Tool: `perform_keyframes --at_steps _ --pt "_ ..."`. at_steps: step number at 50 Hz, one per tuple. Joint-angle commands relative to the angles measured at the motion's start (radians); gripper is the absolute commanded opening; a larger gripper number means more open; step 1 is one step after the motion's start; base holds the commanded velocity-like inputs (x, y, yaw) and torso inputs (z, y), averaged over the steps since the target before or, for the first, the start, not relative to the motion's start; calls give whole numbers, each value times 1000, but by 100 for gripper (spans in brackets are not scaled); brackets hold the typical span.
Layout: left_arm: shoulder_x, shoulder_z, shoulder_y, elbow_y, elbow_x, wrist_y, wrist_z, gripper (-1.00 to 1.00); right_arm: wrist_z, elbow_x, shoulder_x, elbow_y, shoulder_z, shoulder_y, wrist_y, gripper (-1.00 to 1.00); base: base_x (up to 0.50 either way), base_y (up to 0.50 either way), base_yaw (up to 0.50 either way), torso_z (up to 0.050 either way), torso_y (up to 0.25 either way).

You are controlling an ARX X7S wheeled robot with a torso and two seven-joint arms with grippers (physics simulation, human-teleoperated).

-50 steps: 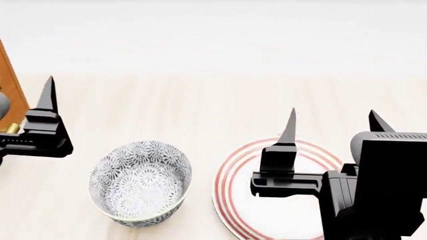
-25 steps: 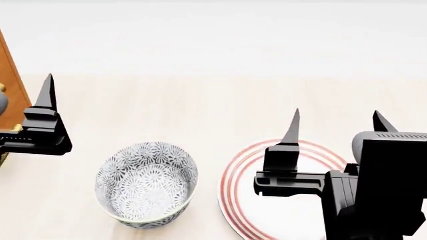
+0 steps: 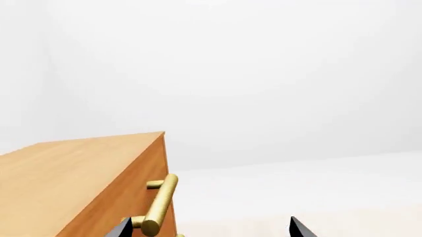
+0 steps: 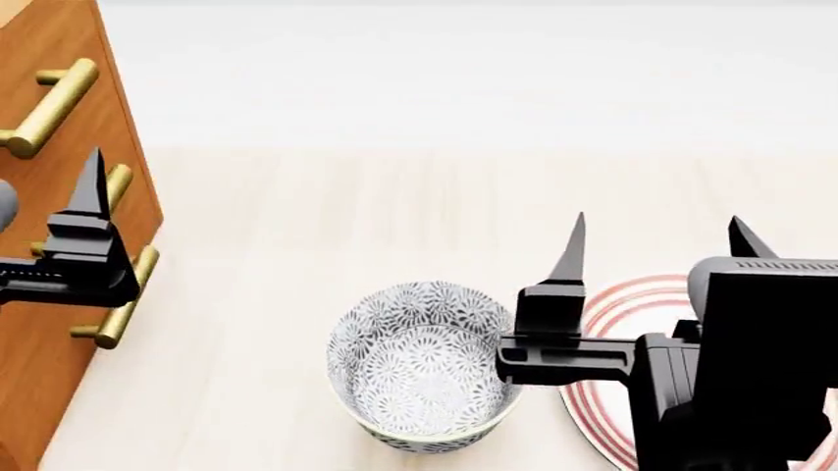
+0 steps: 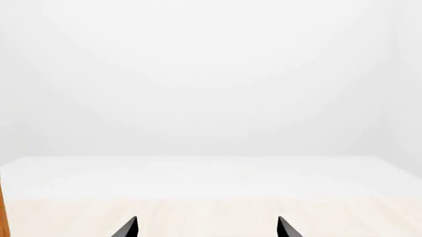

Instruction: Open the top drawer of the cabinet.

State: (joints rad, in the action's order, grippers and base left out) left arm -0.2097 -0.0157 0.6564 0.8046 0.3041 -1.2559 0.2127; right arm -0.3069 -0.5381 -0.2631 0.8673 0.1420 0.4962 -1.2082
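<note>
Cabinet (image 4: 59, 196) swung into view; left end effector (image 3: 207, 228) spread, empty, beside handle (image 3: 160, 205).

A pale wood floor (image 4: 328, 216) carries the cabinet (image 4: 53, 128), bowl (image 4: 419, 373) and plate (image 4: 609, 334).

Cabinet (image 4: 53, 196) at far left, bowl (image 4: 419, 368) just left of plate (image 4: 602, 392)

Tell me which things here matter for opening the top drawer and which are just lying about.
For the job:
- cabinet
- top drawer's brass handle
- left end effector, open, close to the handles

Lying about:
- patterned bowl on the floor
- red-ringed plate beside it, partly hidden by the right end effector, which is open and empty
</note>
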Motion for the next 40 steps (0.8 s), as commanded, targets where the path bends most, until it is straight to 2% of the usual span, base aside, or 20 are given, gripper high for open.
perform_keyframes --at_steps 1,3,6,8,9,10,12,14,16,23,40 --pt "-11 -24 -14 -2 -17 26 -21 100 10 12 18 -5 28 -5 16 100 0 0 0 0 0" --pt "-21 -39 -18 -6 -22 37 -21 100 9 8 19 -4 32 -4 14 100 0 0 0 0 0" --pt "-88 -130 -36 -14 -72 127 -18 100 9 6 17 -2 30 -7 18 100 0 0 0 0 0" --pt "-194 -276 -55 -16 -168 268 -20 100 8 5 16 -4 28 -7 18 100 0 0 0 0 0" --pt "-291 -421 -61 -30 -298 400 1 100 9 6 15 -6 26 -8 22 100 0 0 0 0 0" --pt "-368 -569 -39 -64 -448 469 52 100 9 8 14 -8 22 -10 25 100 0 0 0 0 0" --pt "-405 -643 -21 -83 -558 487 62 100 9 8 13 -10 20 -12 29 100 0 0 0 0 0" --pt "-422 -661 -16 -93 -570 500 53 100 9 8 12 -10 17 -14 32 100 0 0 0 0 0" --pt "-472 -740 -1 -108 -648 545 43 100 9 8 11 -13 14 -17 38 100 0 0 0 0 0" --pt "-527 -853 11 -166 -725 619 3 100 9 7 7 -16 7 -22 49 100 0 0 0 0 0" --pt "-529 -865 22 -218 -727 637 -6 100 3 5 -2 -28 -3 -24 65 100 0 0 0 0 0"
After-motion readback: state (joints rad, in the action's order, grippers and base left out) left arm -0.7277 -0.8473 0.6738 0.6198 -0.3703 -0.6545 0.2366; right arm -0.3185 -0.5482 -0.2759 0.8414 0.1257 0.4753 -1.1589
